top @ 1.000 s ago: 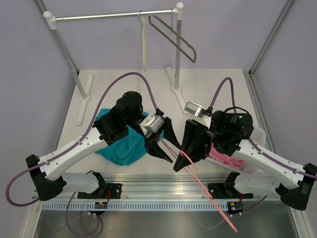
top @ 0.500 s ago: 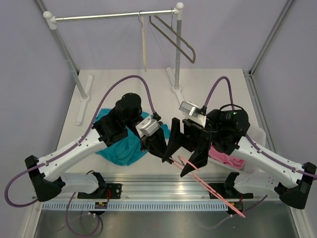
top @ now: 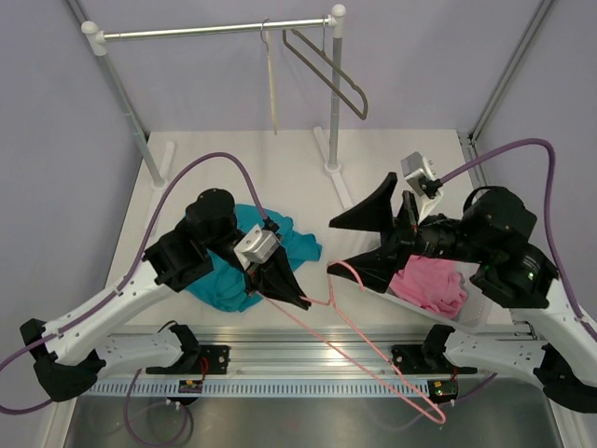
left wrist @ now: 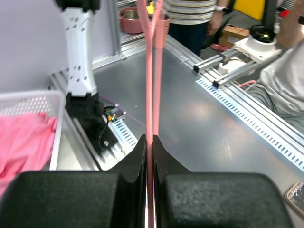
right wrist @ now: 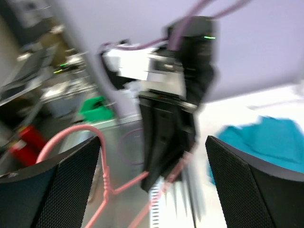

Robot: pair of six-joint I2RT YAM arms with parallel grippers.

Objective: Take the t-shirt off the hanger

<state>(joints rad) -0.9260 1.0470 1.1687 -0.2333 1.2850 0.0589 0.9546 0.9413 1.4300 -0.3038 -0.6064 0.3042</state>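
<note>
The table (top: 280,168) carries the t-shirt (top: 297,245), which lies crumpled left of the middle, under the left arm and off the hanger (left wrist: 150,95). The hanger reaches from the table's near edge out over the rail. The left hand (top: 300,301) is closed tightly on its thin wire. The right hand (top: 334,247) stands wide open and holds nothing; the hook is just beside its lower finger.

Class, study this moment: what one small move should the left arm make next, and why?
Probably lower the thin pink wire hanger onto the white table and release it. The left gripper is shut on it, the teal cotton t-shirt already lies off it on the table, and the right gripper stands open, with the hook right at its lower finger.
</note>
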